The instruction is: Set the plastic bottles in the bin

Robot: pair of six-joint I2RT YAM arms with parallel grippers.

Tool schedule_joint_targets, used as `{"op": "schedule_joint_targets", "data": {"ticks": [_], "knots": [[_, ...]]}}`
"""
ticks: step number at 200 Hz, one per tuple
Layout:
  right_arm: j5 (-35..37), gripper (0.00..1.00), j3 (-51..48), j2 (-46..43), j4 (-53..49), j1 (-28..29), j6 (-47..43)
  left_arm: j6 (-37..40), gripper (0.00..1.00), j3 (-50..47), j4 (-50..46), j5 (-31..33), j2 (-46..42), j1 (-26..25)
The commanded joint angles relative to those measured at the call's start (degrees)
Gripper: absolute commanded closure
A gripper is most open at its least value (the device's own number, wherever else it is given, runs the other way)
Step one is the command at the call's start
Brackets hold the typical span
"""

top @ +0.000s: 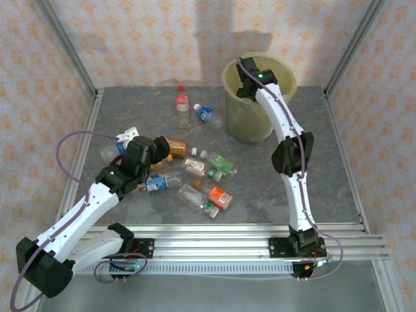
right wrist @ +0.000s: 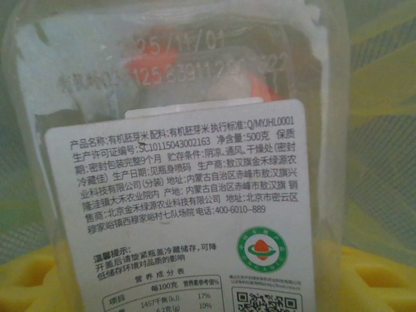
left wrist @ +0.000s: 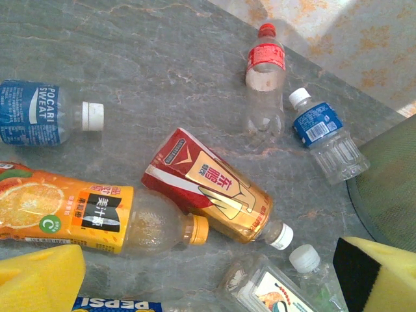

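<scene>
We see clear bottles (top: pixel 220 196) lying scattered on their sides, one white-labelled bottle (right wrist: pixel 182 162) over the upright yellow-green bin (top: pixel 247 123).

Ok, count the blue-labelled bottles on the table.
3: the far bottle beside the red-capped bottle, the Pocari Sweat at the pile's left, the Pepsi beside the left arm, which may hide more.
</scene>
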State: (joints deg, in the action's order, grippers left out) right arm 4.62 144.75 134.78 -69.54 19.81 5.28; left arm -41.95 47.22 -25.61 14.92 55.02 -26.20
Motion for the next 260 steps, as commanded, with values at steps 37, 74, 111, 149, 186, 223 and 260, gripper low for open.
{"op": "schedule_joint_targets", "data": {"ticks": [37, 74, 111, 149, 186, 223, 260], "knots": [[-4.15, 0.52, -10.57, -6.90, -2.80, 0.00, 1.31, 1.00, 0.00, 1.24, 0.01, 1.08, -0.27, 0.36], [-4.21, 0.50, -22.97, -14.52, -0.15, 0.08, 1.98, 1.00, 0.00, 1.27, 0.38, 0.78, -0.09, 0.36], [-4.49, 0.47, -34.13, -21.81, 2.04, 0.29, 3.70, 0.82, 0.00, 1.21, 0.63, 0.64, 0.08, 0.38], [-3.92, 0.44, -42.26, -26.12, 4.04, 1.71, 4.47, 0.73, 0.00, 1.07, 0.67, 0.90, 0.24, 0.36], [-3.33, 0.28, -41.57, -24.81, 4.60, 2.65, 3.78, 0.58, 0.00, 1.60, 0.36, 0.50, 0.87, 0.36], [-2.20, 0.02, -36.16, -23.72, 4.28, 3.08, 3.18, -0.14, 0.00, 2.64, -4.00, 1.55, 1.20, 0.53], [1.00, 0.01, -30.85, -25.02, 3.02, 3.30, 2.81, -1.11, 0.00, 2.56, -8.62, 1.25, 0.37, 1.84]]}}
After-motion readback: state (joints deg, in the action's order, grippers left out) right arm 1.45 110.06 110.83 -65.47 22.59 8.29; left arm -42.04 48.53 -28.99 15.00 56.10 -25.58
